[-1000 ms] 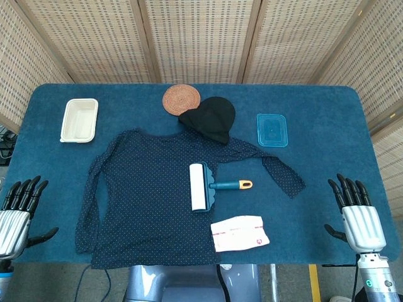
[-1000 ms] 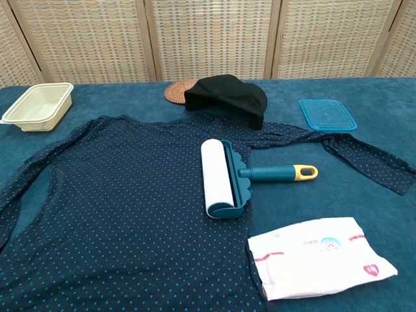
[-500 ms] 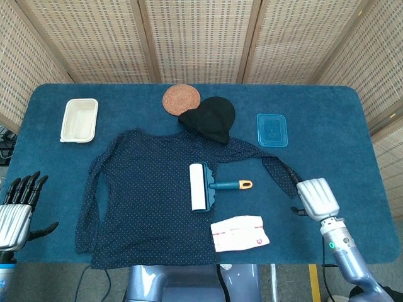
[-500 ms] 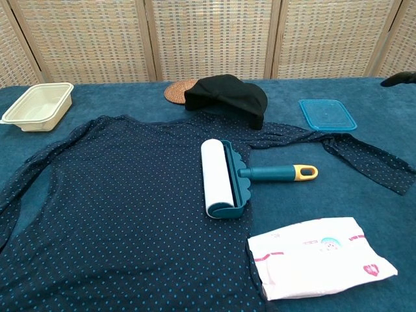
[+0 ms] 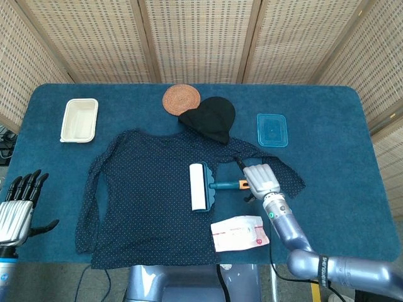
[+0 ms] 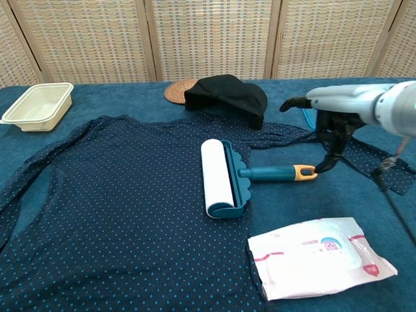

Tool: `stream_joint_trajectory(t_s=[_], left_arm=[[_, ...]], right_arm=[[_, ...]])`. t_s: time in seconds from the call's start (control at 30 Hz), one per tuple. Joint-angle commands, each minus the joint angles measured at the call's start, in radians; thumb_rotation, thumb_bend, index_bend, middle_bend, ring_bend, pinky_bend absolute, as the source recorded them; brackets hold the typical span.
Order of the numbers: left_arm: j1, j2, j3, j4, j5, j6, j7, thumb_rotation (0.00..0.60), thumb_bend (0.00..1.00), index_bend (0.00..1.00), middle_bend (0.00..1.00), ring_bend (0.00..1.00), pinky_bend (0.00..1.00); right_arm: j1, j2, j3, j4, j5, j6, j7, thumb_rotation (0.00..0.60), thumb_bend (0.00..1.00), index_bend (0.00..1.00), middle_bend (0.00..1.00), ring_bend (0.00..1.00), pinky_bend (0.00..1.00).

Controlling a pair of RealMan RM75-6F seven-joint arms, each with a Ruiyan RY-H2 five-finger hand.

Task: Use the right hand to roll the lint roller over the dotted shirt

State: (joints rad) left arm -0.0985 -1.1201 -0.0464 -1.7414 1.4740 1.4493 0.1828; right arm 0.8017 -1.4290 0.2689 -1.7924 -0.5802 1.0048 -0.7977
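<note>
The dark blue dotted shirt (image 5: 141, 192) (image 6: 110, 195) lies spread flat on the blue table. The lint roller (image 5: 199, 187) (image 6: 216, 177) rests on the shirt's right side. Its white roll points along the shirt, and its teal handle (image 6: 273, 173) ends in an orange tip pointing right. My right hand (image 5: 261, 178) (image 6: 335, 104) hovers over that orange tip with its fingers (image 6: 323, 162) hanging down beside it, apart and gripping nothing. My left hand (image 5: 17, 211) hovers over the table's near left edge, fingers spread and empty.
A black hat (image 5: 211, 118) (image 6: 227, 94) and a woven coaster (image 5: 181, 99) sit behind the shirt. A blue lid (image 5: 272, 129) is at the back right and a white container (image 5: 79, 119) (image 6: 39, 106) at the back left. A wipes packet (image 5: 239, 233) (image 6: 318, 257) lies near the front edge.
My right arm has swung in from the table's right edge to above the roller handle's orange end. The roller, the shirt and my left hand have stayed put.
</note>
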Motion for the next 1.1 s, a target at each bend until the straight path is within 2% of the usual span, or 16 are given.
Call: stream_joint_trajectory(t_s=[0.03, 0.27, 0.37, 0.7, 1.1], left_arm=[[-0.003, 0.0, -0.002, 0.004, -0.005, -0.005, -0.003, 0.6, 0.0, 0.0, 0.0, 0.0, 0.0], [-0.006, 0.0, -0.003, 0.012, -0.014, -0.009, -0.016, 0.6, 0.0, 0.0, 0.0, 0.0, 0.0], [-0.007, 0.001, -0.004, 0.013, -0.019, -0.01, -0.02, 0.6, 0.0, 0.0, 0.0, 0.0, 0.0], [-0.011, 0.001, -0.003, 0.012, -0.022, -0.011, -0.02, 0.6, 0.0, 0.0, 0.0, 0.0, 0.0], [-0.015, 0.004, -0.005, 0.019, -0.032, -0.016, -0.031, 0.6, 0.0, 0.0, 0.0, 0.0, 0.0]], right_arm=[[0.063, -0.094, 0.0, 0.062, 0.068, 0.066, -0.058, 0.6, 0.02, 0.17, 1.0, 1.0, 1.0], [0.12, -0.196, -0.012, 0.156, 0.124, 0.104, -0.086, 0.6, 0.22, 0.32, 1.0, 1.0, 1.0], [0.131, -0.212, -0.022, 0.173, 0.134, 0.114, -0.095, 0.6, 0.25, 0.36, 1.0, 1.0, 1.0], [0.157, -0.27, -0.037, 0.249, 0.144, 0.134, -0.114, 0.6, 0.39, 0.38, 1.0, 1.0, 1.0], [0.186, -0.343, -0.03, 0.32, 0.167, 0.135, -0.137, 0.6, 0.42, 0.39, 1.0, 1.0, 1.0]])
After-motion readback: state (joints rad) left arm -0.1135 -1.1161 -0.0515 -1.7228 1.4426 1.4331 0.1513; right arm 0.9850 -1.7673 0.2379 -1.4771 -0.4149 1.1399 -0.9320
